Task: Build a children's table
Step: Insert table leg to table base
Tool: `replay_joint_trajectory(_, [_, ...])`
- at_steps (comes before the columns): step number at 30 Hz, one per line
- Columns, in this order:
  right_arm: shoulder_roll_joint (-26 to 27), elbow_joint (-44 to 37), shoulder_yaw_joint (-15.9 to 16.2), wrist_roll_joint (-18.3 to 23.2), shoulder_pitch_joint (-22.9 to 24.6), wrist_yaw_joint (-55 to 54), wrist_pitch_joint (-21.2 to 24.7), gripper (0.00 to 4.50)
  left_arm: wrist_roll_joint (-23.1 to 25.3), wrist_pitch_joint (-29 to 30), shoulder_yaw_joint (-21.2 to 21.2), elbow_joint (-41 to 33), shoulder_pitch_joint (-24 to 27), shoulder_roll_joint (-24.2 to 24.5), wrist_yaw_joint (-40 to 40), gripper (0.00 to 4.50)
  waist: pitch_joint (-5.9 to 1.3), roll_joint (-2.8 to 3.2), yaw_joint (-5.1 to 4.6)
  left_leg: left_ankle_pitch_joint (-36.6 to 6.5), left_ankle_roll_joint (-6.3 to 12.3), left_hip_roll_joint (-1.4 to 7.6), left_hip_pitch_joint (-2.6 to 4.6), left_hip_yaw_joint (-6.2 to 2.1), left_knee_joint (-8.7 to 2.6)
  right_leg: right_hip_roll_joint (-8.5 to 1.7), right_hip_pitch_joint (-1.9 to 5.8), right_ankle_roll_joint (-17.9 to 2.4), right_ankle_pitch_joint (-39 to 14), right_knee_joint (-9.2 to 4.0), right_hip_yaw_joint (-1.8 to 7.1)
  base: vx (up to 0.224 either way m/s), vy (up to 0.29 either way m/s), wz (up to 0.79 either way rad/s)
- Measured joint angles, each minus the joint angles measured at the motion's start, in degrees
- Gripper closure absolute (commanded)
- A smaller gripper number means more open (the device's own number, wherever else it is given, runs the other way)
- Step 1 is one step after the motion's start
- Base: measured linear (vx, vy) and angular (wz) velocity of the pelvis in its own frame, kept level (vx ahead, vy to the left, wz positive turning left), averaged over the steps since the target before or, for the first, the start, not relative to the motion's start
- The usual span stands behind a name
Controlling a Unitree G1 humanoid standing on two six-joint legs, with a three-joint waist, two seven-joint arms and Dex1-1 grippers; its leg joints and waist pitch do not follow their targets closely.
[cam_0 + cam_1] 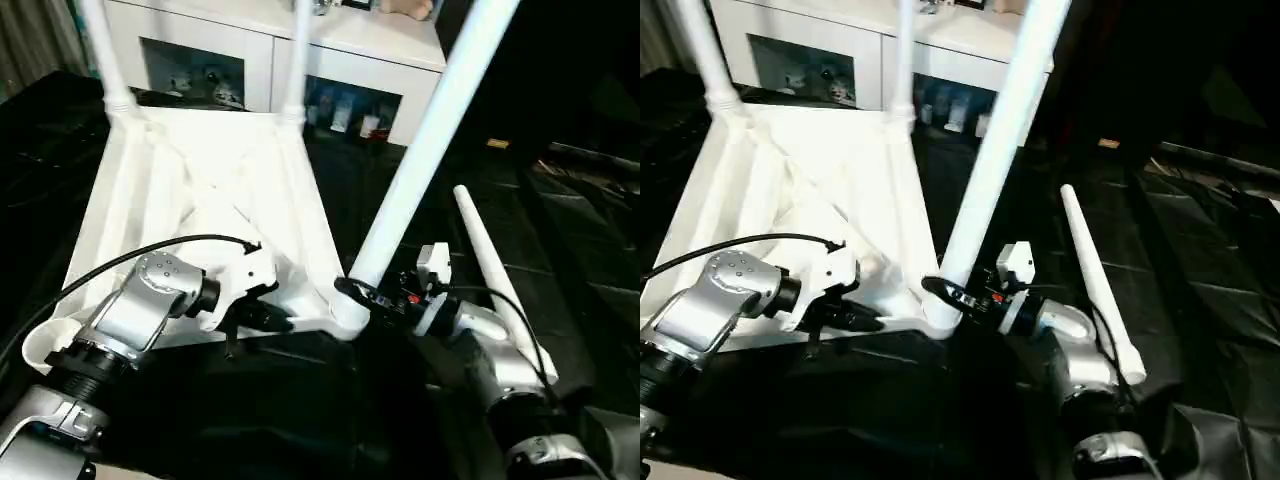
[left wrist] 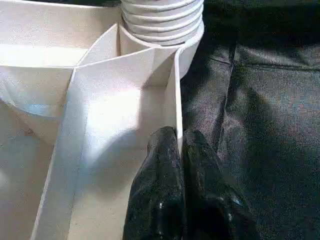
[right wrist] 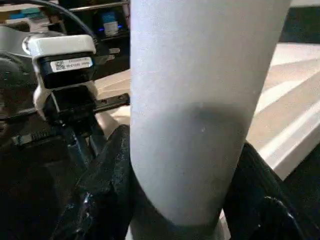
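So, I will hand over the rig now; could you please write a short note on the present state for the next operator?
Left end effector: shut, pinching the thin side wall of the upside-down table top near the corner being worked on.
Right end effector: closed around the leg just above that near corner socket.
Table top lies underside up on the black work table.
Done: two legs stand in the far corners; the third stands in its socket, tilted, and whether it is fully home cannot be told.
Left: finish that leg, then fit the loose leg lying on the work table, in the empty near-left corner.
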Motion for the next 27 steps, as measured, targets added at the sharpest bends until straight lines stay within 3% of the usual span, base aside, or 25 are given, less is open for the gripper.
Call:
replay_joint_trajectory(10, [-2.3, 1.0, 3.0, -1.5, -2.0, 1.1, 0.8, 2.64, 0.2, -1.9, -0.2, 2.0, 0.0, -0.4, -0.3, 4.50, -0.15, 0.15, 0.33, 0.0, -0.01, 0.04, 0.76, 0.03, 0.03, 0.00, 0.68, 0.0, -0.2, 0.02, 0.01, 0.000, 0.000, 0.00])
replay_joint_trajectory(17, [-2.3, 1.1, 3.3, -2.1, -2.4, 1.0, 0.8, 2.64, 0.2, -2.1, -0.2, 2.3, 0.0, -0.4, -0.4, 4.50, -0.22, 0.21, 0.38, 0.0, -0.01, 0.04, 0.82, 0.04, 0.02, 0.00, 0.71, 0.0, -0.3, 0.10, 0.02, 0.000, 0.000, 0.00])
replay_joint_trajectory(22, [-3.4, 2.0, 5.6, -3.5, -4.9, 2.7, 1.1, 2.64, 0.2, -2.9, -0.2, 3.4, -0.3, -0.4, -0.6, 4.50, -0.32, 0.26, 0.27, 0.0, -0.01, 0.06, 0.86, 0.04, 0.02, 0.01, 0.73, 0.0, -0.3, 0.17, 0.01, 0.000, 0.000, 0.00])
replay_joint_trajectory(27, [-3.8, 0.8, 7.5, -5.9, -6.0, 3.1, 1.1, 2.64, 0.6, -3.5, -0.6, 3.4, -0.6, -0.5, -0.8, 4.50, -0.38, 0.18, 0.97, 0.0, -0.02, 0.07, 0.85, 0.06, 0.05, 0.03, 0.73, 0.0, -0.3, 0.17, 0.02, 0.000, 0.000, 0.00])
